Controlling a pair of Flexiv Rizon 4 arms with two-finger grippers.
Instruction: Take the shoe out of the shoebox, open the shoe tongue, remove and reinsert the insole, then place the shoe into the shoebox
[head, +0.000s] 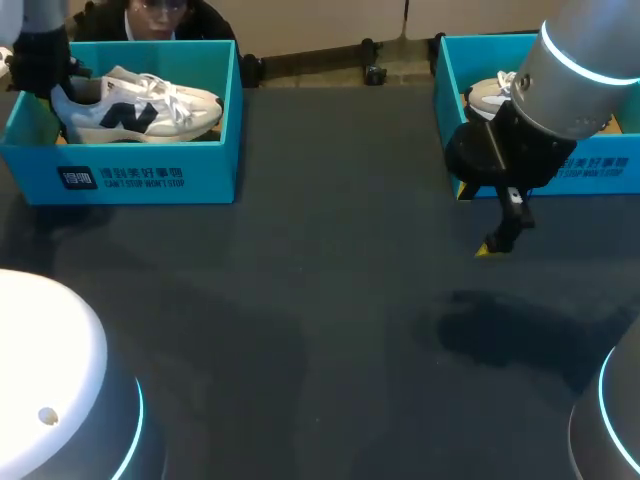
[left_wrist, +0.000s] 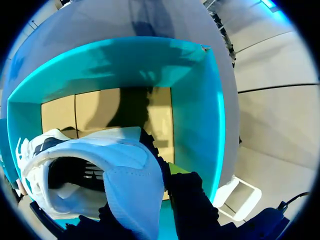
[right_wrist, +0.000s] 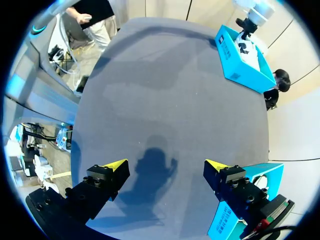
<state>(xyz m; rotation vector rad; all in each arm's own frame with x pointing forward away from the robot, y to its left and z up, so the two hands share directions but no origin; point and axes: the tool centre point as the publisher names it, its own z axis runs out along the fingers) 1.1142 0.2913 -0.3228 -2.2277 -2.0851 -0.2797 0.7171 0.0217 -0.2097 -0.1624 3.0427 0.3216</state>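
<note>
Left gripper (left_wrist: 127, 197): pinches the heel of the white sneaker (left_wrist: 90, 147) from two sides, one yellow fingertip (left_wrist: 176, 169) pressed to the heel's outer side, the other hidden behind the shoe's padding. Holds it inside the teal shoebox (left_wrist: 195, 125), with the shoe's dark opening just beside the grip and the toe pointing away from the gripper along the box. Cannot tell whether the sole rests on the bottom of the box. Shows, ahead of the gripper, the tan floor (left_wrist: 100, 107) of the box and its far wall beyond that. Hangs from the left arm (head: 40, 20) above the heel end, as the head camera has it, with the sneaker's laces and dark side logo lying well past the grip. Right gripper (right_wrist: 165, 165): spread wide, both yellow tips apart with nothing between them. Hangs on the right arm (head: 570, 80) over the dark table (head: 300, 330), apart from its surface, and casts a shadow (right_wrist: 152, 172) on the table under and just ahead of the fingers. Has the second teal shoebox (head: 600, 170) just beside one finger, with a second shoe (head: 492, 95) in it, partly hidden behind the arm. Looks out, far ahead across the table, at the first shoebox with the sneaker in it and the left arm over its heel end.
</note>
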